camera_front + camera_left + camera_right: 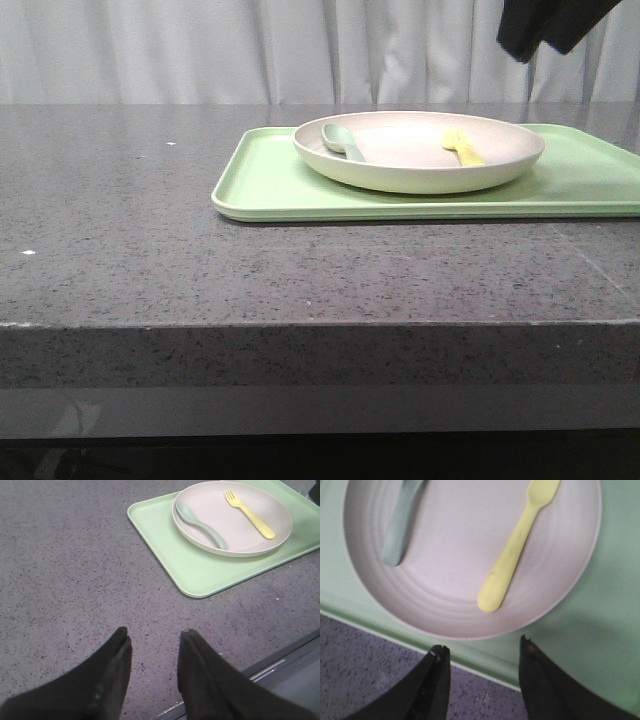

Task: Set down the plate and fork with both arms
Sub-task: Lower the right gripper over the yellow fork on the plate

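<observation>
Both pincers hang spread and empty: the right pincer (481,652) above the near rim of the plate (465,555), the left pincer (154,642) over bare tabletop (65,570), well apart from the tray (200,570). The plate sits on that tray with the fork (512,555) and spoon (400,525) lying inside, so the approach looks barely begun. Next, I judge, the right must drop to the fork's handle and pinch it.

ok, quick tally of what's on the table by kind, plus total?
Tray: 1, light green, flat on the table
Plate: 1, pale cream, on the tray
Spoon: 1, grey-green, in the plate
Fork: 1, yellow, in the plate
Total: 4
</observation>
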`<state>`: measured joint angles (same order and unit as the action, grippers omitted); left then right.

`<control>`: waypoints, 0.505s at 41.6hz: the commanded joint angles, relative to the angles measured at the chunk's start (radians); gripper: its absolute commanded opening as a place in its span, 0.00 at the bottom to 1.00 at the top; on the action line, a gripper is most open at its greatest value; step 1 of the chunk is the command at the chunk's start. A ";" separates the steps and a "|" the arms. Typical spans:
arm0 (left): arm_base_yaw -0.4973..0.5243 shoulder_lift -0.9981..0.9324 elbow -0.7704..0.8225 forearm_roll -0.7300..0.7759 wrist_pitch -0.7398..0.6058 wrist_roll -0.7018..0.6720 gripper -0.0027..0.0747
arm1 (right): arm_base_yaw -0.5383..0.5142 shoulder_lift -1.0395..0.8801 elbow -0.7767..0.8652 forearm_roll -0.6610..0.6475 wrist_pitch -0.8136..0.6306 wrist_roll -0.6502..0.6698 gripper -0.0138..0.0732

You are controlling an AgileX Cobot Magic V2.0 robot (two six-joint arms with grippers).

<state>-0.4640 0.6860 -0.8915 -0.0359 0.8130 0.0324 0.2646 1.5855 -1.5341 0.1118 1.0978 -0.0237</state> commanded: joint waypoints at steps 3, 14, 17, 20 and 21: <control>0.000 -0.002 -0.027 -0.013 -0.070 0.004 0.34 | 0.002 0.059 -0.121 -0.026 0.017 0.037 0.56; 0.000 -0.002 -0.027 -0.013 -0.070 0.004 0.34 | 0.002 0.200 -0.249 -0.032 0.060 0.063 0.56; 0.000 -0.002 -0.027 -0.013 -0.070 0.004 0.34 | 0.002 0.221 -0.257 -0.032 0.021 0.063 0.56; 0.000 -0.002 -0.027 -0.013 -0.070 0.004 0.34 | 0.001 0.231 -0.257 -0.032 -0.003 0.063 0.56; 0.000 -0.002 -0.027 -0.013 -0.070 0.004 0.34 | 0.001 0.232 -0.258 -0.032 -0.007 0.063 0.56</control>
<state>-0.4640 0.6860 -0.8915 -0.0359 0.8130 0.0324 0.2646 1.8551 -1.7559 0.0883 1.1439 0.0373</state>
